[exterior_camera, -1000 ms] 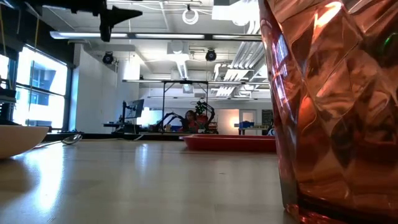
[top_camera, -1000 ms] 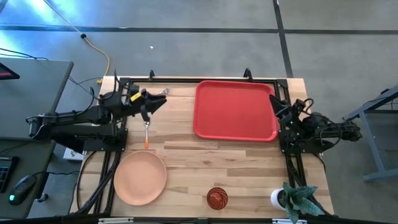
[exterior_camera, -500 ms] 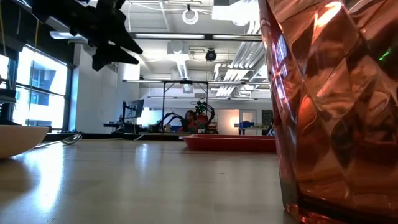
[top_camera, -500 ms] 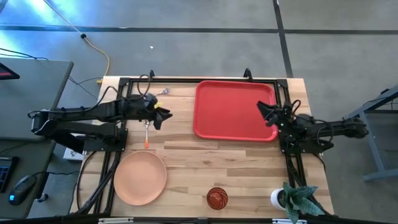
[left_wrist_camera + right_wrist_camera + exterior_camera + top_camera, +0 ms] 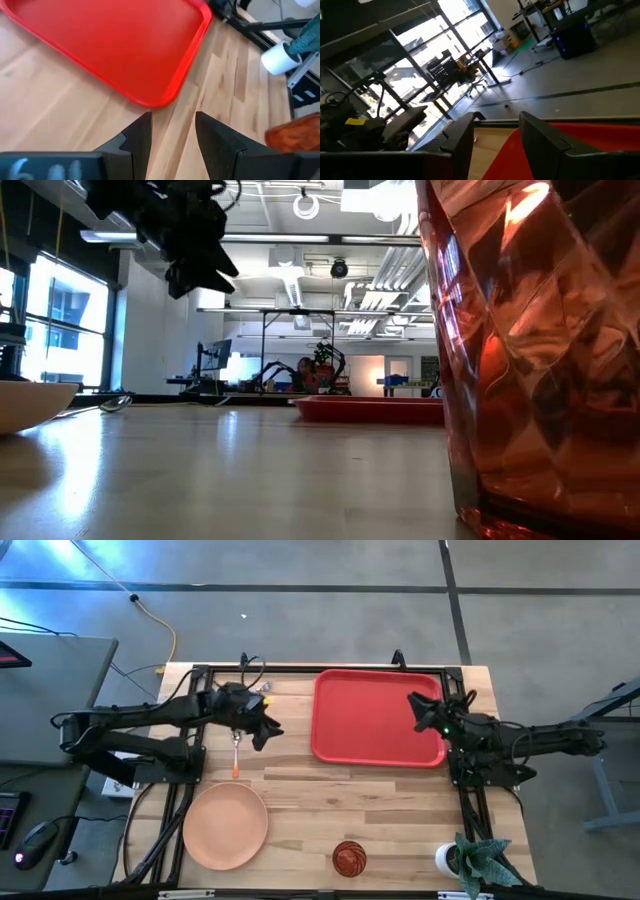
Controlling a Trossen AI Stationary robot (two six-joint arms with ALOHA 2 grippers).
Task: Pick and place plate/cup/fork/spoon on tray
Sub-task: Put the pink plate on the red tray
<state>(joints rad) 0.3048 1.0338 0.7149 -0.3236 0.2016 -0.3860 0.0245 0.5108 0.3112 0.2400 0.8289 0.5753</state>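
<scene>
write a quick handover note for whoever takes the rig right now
Left gripper: open, empty, above the table between the utensil and the tray.
Right gripper: open, empty, over the tray's right part.
Tray: far side of the table, nothing on it.
Plate: near left, on the table.
Cup: near edge, centre.
An orange-handled utensil lies just left of the left gripper; another utensil is at the far edge. I cannot tell which is the fork and which the spoon.
Done: nothing placed yet.
Left: plate, cup, fork and spoon all go on the tray.
</scene>
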